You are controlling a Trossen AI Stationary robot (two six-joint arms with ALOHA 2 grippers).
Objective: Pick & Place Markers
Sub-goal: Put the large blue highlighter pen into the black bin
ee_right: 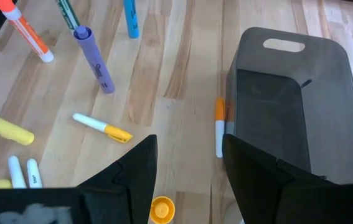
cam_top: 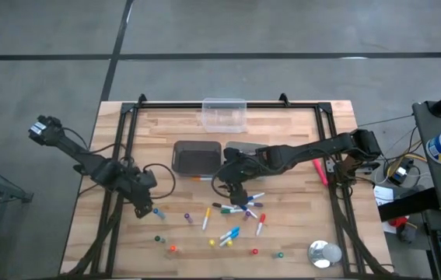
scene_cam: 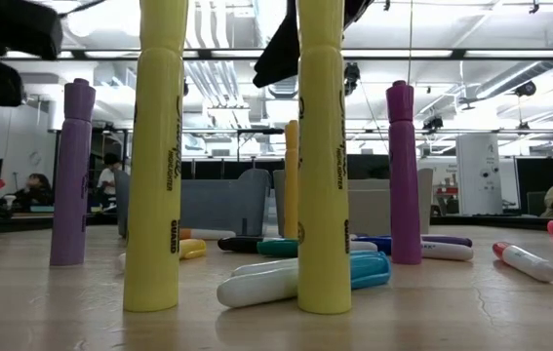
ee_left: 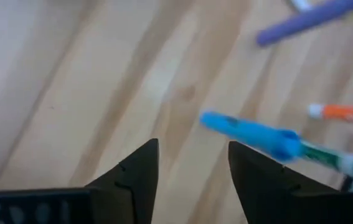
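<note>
Many markers [cam_top: 232,222] lie scattered on the wooden table in the high view, with others standing upright [cam_top: 172,247] nearer the front edge. In the low view, yellow highlighters [scene_cam: 156,156] and purple markers [scene_cam: 403,171] stand upright on their ends among lying pens. My left gripper [cam_top: 144,204] [ee_left: 192,165] is open, well above bare wood beside a blue-capped marker [ee_left: 254,134] [cam_top: 159,211], and touches nothing. My right gripper [cam_top: 232,185] [ee_right: 188,168] is open above the table, between the marker pile and the dark bin [ee_right: 288,106] [cam_top: 197,155].
An orange-capped white marker [ee_right: 219,127] lies against the bin's wall; a yellow marker stands by my right fingers. A clear container [cam_top: 222,113] stands at the far edge, a silver tape roll [cam_top: 323,253] near the front right, and a red object [cam_top: 319,171] at the right rail.
</note>
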